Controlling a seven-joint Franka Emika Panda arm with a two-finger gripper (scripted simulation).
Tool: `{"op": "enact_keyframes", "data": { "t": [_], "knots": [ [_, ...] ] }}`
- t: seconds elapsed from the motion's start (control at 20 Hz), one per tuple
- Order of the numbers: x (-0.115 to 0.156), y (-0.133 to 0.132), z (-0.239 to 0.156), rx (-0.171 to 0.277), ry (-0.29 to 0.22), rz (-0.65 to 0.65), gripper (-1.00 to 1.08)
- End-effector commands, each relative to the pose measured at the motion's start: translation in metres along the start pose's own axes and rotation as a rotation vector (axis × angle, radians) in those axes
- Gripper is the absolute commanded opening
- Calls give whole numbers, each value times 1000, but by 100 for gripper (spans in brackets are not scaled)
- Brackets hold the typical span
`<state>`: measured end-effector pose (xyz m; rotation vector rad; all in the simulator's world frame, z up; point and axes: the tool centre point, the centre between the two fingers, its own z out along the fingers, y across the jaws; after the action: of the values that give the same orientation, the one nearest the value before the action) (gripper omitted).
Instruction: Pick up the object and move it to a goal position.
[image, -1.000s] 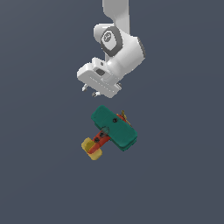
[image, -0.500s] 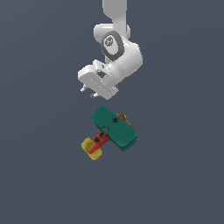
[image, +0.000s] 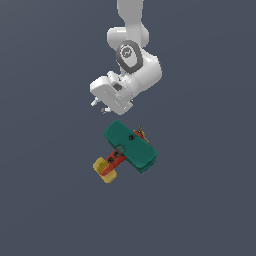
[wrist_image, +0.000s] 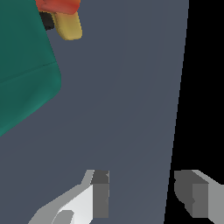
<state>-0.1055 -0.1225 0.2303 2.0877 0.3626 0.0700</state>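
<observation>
One teal-winged, red-bodied toy airplane (image: 129, 149) (yellow tail block) lies apart from one white two-fingered gripper (image: 100, 106), fingers spread, grasping nothing

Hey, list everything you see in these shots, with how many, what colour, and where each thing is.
toy airplane: one; teal-green wing, red body, yellow tail block, small yellowish propeller; lying on the surface below the gripper in the exterior view, not held.
surface: one; plain dark grey-blue; under the airplane, filling the background of the exterior view and ending at an edge in the wrist view.
robot arm: one; white; coming down from the top of the exterior view.
gripper: one; white with grey fingers; above the airplane, open, nothing between the fingers.
</observation>
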Motion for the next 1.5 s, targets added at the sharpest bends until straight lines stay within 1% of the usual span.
{"op": "enact_keyframes", "data": {
  "t": [0.0,0.75,1.45],
  "knots": [
    [0,-1,2,-23,14,-9,28],
    [1,-8,12,-141,114,-65,28],
    [5,-20,16,-230,228,-119,28]
  ]
}}
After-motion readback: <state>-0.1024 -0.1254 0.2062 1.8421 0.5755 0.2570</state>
